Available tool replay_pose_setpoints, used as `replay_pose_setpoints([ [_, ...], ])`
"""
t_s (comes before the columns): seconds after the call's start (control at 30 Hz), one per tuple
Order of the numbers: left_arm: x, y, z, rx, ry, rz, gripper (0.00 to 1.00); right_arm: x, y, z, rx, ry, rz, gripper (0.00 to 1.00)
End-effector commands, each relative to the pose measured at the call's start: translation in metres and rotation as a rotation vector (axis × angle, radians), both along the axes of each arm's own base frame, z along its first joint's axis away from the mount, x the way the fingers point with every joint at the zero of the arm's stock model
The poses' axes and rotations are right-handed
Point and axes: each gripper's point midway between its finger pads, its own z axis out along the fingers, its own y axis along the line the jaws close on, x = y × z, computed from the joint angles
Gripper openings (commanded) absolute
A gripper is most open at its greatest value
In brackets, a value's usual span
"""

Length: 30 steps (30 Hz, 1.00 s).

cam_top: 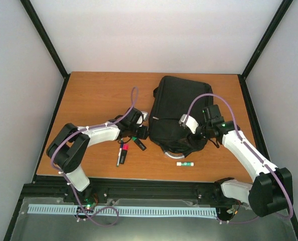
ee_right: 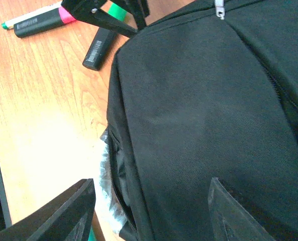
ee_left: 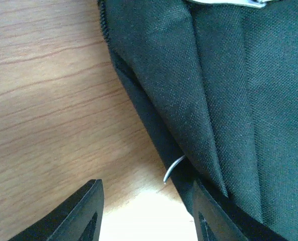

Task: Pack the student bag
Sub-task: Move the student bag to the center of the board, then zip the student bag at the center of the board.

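**Packing barely begun: four items outside the bag**

We find the student bag (cam_top: pixel 179 103) lying flat on the table (cam_top: pixel 94 93), right of centre, with both arms at its near end; the left gripper (ee_left: pixel 146 187) has its jaws apart astride the bag's edge, clamping nothing; the right gripper (ee_right: pixel 151 183) is spread over the bag's side, holding nothing. We judge the packing early; the bag's carry handle has some translucent film (ee_right: pixel 105 198) on it. We count one bag, one glue stick (cam_top: pixel 185 163), one green-capped marker (ee_right: pixel 100 46), one pink-and-black marker (ee_right: pixel 38 21) and one white pen (ee_right: pixel 23 17); those four lie loose on the wood.

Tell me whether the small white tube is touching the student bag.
Apart. The top external view shows the small white tube lying just off the near edge of the student bag, with a strip of the wooden table visible between them.
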Motion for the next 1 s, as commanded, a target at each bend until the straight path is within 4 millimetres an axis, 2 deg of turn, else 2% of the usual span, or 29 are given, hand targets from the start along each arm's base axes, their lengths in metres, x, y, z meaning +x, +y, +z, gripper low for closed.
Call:
replay_pose_setpoints([
  [0.0,0.018,-0.022,0.017,-0.055,-0.088,-0.082,0.48,0.003,0.009,-0.010,-0.031,-0.013,-0.005,0.63],
  [0.23,0.024,-0.027,0.010,-0.060,-0.103,-0.094,0.38,0.001,0.013,-0.026,-0.063,0.025,0.005,0.62],
  [0.33,0.026,-0.030,0.011,-0.068,-0.119,-0.107,0.26,0.001,0.014,-0.027,-0.060,0.032,0.007,0.62],
  [0.47,0.025,-0.030,0.018,-0.077,-0.146,-0.119,0.14,0.000,0.014,-0.030,-0.063,0.045,0.007,0.61],
  [0.6,0.024,-0.015,0.035,-0.071,-0.201,-0.056,0.04,0.000,0.013,-0.032,-0.069,0.049,0.004,0.61],
  [0.77,0.006,-0.005,0.049,-0.120,-0.224,-0.037,0.01,0.008,0.013,-0.033,-0.080,0.049,-0.016,0.61],
  [0.97,-0.017,0.001,0.035,-0.150,-0.164,-0.041,0.01,0.027,0.026,-0.018,-0.076,0.047,-0.027,0.61],
])
